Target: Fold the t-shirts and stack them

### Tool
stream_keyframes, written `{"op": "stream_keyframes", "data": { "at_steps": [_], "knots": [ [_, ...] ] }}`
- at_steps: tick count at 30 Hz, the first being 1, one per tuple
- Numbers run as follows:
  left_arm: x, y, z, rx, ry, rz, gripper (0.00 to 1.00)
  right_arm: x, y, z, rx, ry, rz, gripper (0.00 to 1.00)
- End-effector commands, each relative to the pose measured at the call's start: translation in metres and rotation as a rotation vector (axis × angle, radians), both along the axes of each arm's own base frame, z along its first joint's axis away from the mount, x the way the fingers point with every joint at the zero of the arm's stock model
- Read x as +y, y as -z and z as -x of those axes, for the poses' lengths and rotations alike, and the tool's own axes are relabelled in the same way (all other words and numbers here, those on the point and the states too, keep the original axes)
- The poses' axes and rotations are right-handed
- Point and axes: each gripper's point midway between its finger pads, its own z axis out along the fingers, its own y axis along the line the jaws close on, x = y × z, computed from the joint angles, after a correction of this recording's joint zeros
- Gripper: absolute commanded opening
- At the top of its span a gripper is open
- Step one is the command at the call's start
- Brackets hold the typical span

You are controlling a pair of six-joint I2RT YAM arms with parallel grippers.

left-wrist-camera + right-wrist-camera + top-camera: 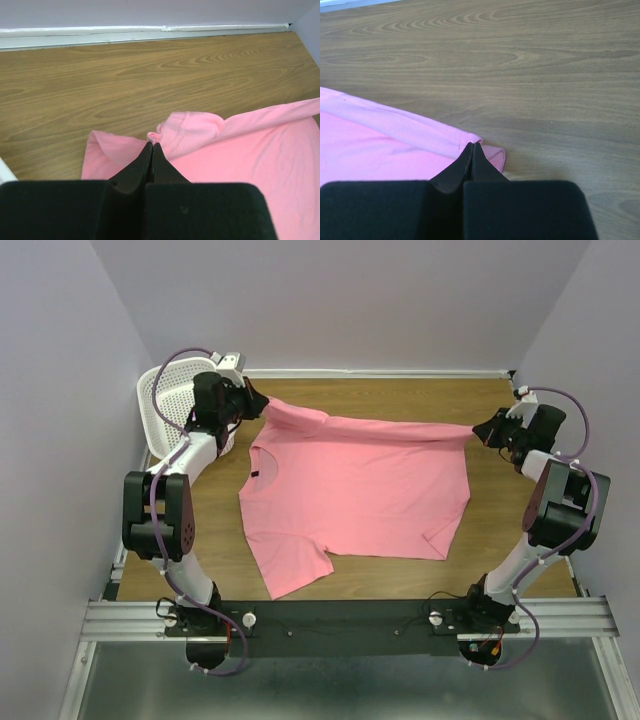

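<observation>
A plain pink t-shirt [355, 490] lies spread on the wooden table, collar to the left, hem to the right. My left gripper [262, 403] is shut on the shirt's far left sleeve and shoulder, pinching a bunch of cloth [156, 137] at its fingertips [152, 146]. My right gripper [480, 430] is shut on the far right hem corner [470, 137], its tips [472, 146] closed on the stitched edge. The far edge of the shirt [400, 430] is lifted and stretched taut between the two grippers. The near part lies flat.
A white perforated plastic basket [165, 400] stands at the far left, behind my left arm. A white baseboard [150, 32] runs along the back wall. Bare wooden table [520, 60] lies beyond the shirt.
</observation>
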Motion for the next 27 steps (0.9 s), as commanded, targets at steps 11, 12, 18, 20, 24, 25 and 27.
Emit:
{"op": "stream_keyframes", "data": {
  "at_steps": [11,12,18,20,24,25,27],
  "knots": [
    [0.000,-0.008,0.016,-0.020,0.041,-0.011,0.00,0.003,-0.007,0.007,-0.021,-0.058,0.011,0.00],
    [0.000,-0.006,0.017,-0.015,0.042,-0.010,0.00,0.004,-0.006,0.007,-0.018,-0.061,0.006,0.01],
    [0.000,-0.004,0.019,-0.006,0.042,-0.011,0.00,0.006,-0.004,0.010,-0.014,-0.068,0.008,0.01],
    [0.000,-0.002,0.021,-0.001,0.044,-0.012,0.00,0.006,-0.005,0.011,-0.014,-0.068,0.009,0.01],
    [-0.001,0.001,0.024,0.007,0.047,-0.012,0.00,0.007,-0.003,0.014,-0.011,-0.074,0.011,0.01],
    [-0.001,0.001,0.024,0.007,0.047,-0.012,0.00,0.007,-0.003,0.015,-0.010,-0.073,0.011,0.01],
    [-0.001,0.001,0.025,0.009,0.048,-0.010,0.00,0.007,0.000,0.016,-0.005,-0.073,0.013,0.01]
  ]
}}
